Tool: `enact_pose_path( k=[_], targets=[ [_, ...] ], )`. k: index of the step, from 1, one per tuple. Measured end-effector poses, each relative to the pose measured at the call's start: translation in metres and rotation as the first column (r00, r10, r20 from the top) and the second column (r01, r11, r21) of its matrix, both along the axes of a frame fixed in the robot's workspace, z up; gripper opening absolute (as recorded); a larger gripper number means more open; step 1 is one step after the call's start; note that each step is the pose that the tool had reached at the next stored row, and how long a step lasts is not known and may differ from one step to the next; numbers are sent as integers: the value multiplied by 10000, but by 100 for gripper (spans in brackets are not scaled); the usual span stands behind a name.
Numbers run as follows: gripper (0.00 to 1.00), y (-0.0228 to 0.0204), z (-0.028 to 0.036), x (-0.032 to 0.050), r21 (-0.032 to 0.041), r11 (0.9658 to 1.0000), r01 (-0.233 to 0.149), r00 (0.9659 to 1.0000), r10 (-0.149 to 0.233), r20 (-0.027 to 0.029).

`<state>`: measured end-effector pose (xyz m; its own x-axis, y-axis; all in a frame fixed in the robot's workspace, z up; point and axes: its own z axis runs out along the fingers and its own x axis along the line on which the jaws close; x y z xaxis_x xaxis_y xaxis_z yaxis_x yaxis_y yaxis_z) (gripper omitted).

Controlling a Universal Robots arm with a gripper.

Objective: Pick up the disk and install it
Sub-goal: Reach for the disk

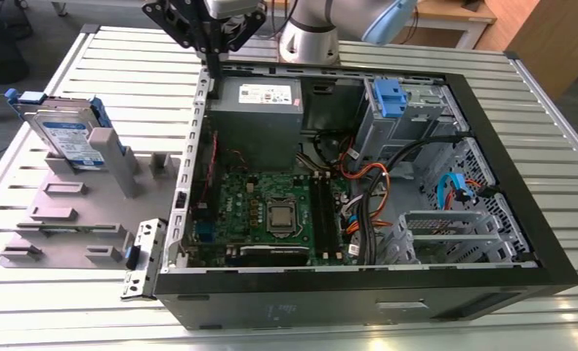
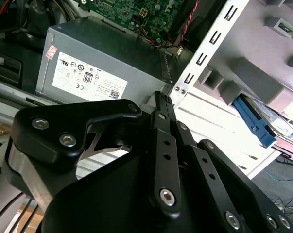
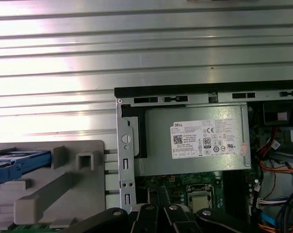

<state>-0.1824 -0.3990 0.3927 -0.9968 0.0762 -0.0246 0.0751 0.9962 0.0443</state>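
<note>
- Exterior view: the arm (image 1: 314, 33) hung at the far side of the bench (image 1: 74, 307), with its black gripper (image 1: 211, 67) pointing straight down over a far corner of the open computer case (image 1: 318, 300), just beside the boxy grey power supply (image 1: 260, 110).
- In the second wrist view, the fingers (image 2: 165, 145) were slim black bars pressed together at the tips, with nothing between them.
- The disk (image 1: 69, 135) stood on edge in a grey plastic holder (image 1: 74, 219) on the exterior view's left, well apart from the gripper. It was flat silver metal with a white-and-blue label, in a blue plastic bracket.
- The bench was ribbed, shiny metal slats.
</note>
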Motion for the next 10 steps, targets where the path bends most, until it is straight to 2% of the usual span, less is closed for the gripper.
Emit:
enact_pose_path(
  k=[10],
  targets=[
    [11, 0, -1, -95, 1, 10000, 0, 10000, 0, 2]
  ],
)
